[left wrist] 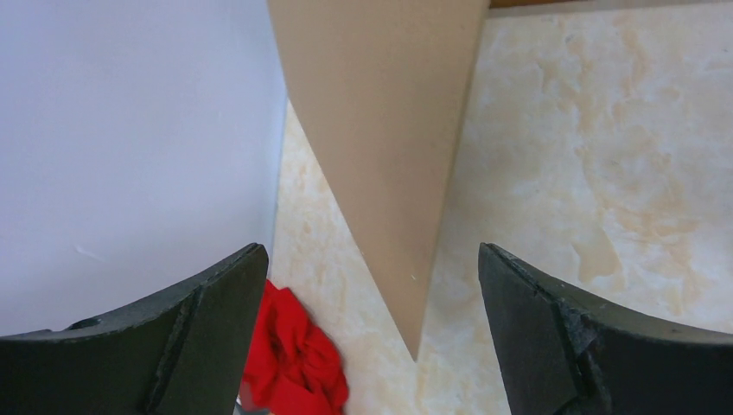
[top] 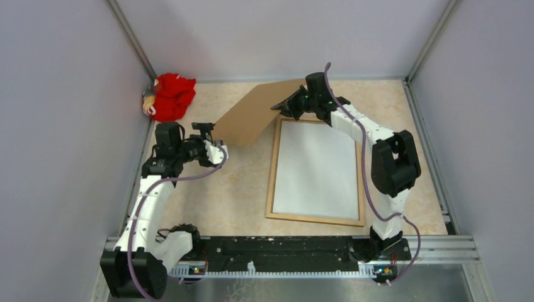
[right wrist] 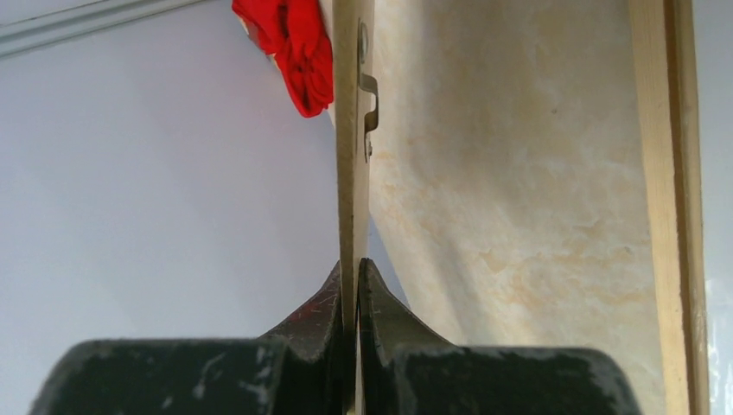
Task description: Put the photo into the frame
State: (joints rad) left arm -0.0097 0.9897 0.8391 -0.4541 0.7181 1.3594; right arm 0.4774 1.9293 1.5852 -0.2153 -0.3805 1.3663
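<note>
The frame [top: 272, 170], thin golden-brown wood, lies flat on the table right of centre. A white sheet [top: 318, 170] fills it, the photo's plain back as far as I can tell; no print shows. My right gripper [top: 291, 104] is shut on the right end of the brown cardboard backing board [top: 258, 113] and holds it lifted and tilted, left of the frame's far corner. In the right wrist view the board [right wrist: 350, 130] stands edge-on between the pinched fingers [right wrist: 324, 303]. My left gripper [top: 217, 141] is open and empty, with the board's pointed lower corner [left wrist: 389, 130] hanging between its fingers, untouched.
A red cloth [top: 170, 94] lies in the far left corner by the wall and also shows in the left wrist view [left wrist: 290, 363]. A metal clip [right wrist: 370, 95] sticks out of the board. Grey walls close the table on three sides.
</note>
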